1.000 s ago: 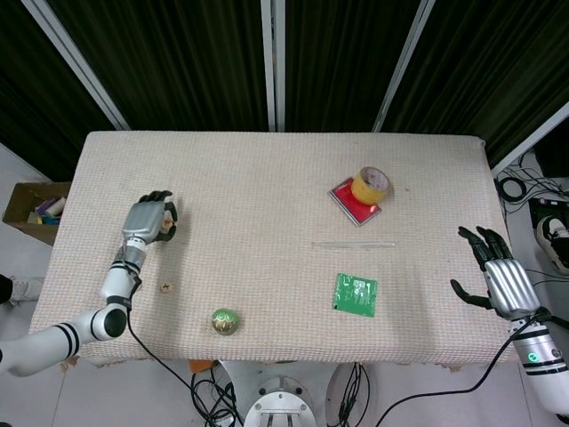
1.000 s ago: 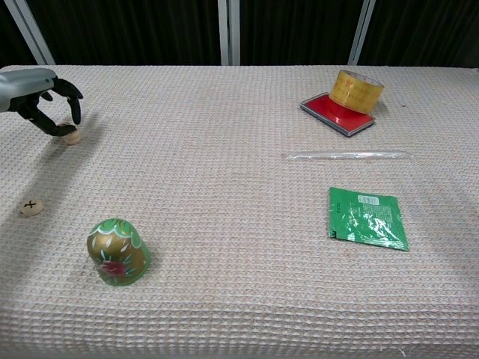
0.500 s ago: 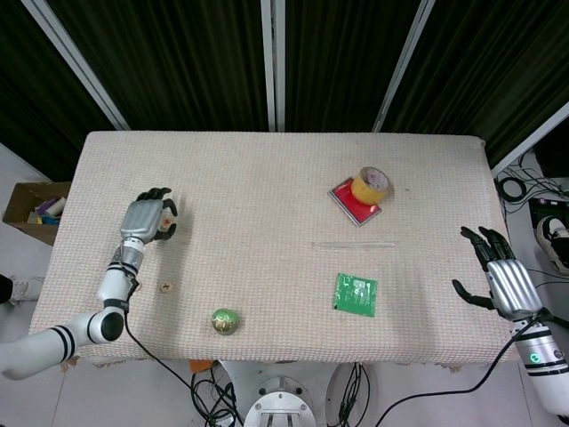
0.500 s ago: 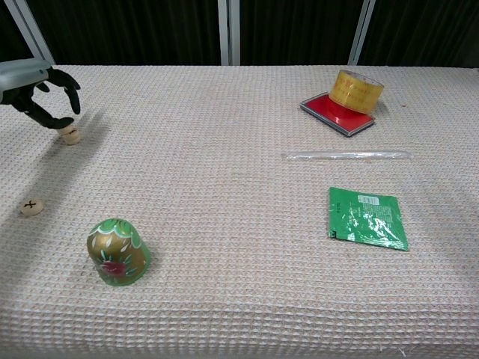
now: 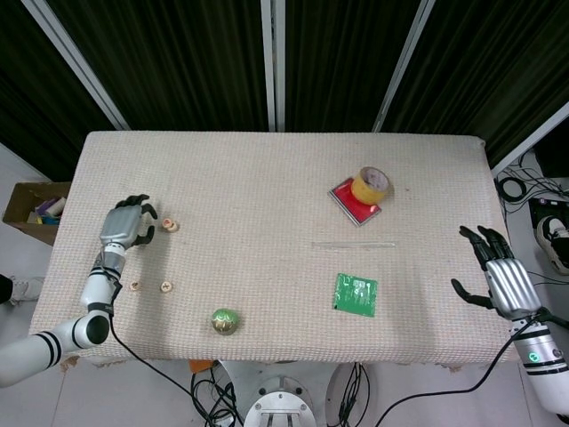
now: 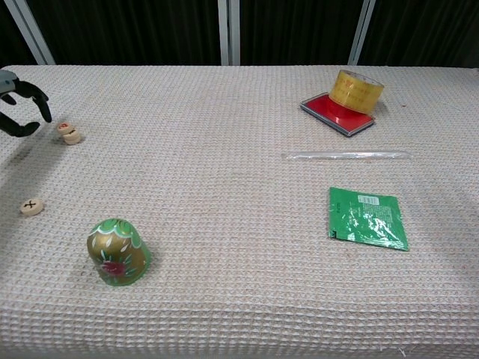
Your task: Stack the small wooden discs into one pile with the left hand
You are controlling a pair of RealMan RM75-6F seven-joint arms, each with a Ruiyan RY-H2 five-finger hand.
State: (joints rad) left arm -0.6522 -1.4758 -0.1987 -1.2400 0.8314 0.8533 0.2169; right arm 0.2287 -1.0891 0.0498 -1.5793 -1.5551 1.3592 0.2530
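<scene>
- Head view — left hand (image 5: 127, 222) at centre-left of the worktop (image 5: 267, 178), fingers apart, empty; a small disc pile (image 5: 169, 225) just right of it. Two single discs (image 5: 165, 286) lie lower left. Right hand (image 5: 498, 271) at right edge, fingers spread.
- Chest view — left hand (image 6: 19, 105) at upper left, fingers parted; disc pile (image 6: 69, 132) beside it; lone disc (image 6: 31, 206) below.

At the left of the frame the left hand (image 5: 125, 224) hovers with fingers curled apart and nothing in them, its arm running down to the lower left corner, while the right hand (image 5: 500, 276) hangs spread at the lower right.
</scene>
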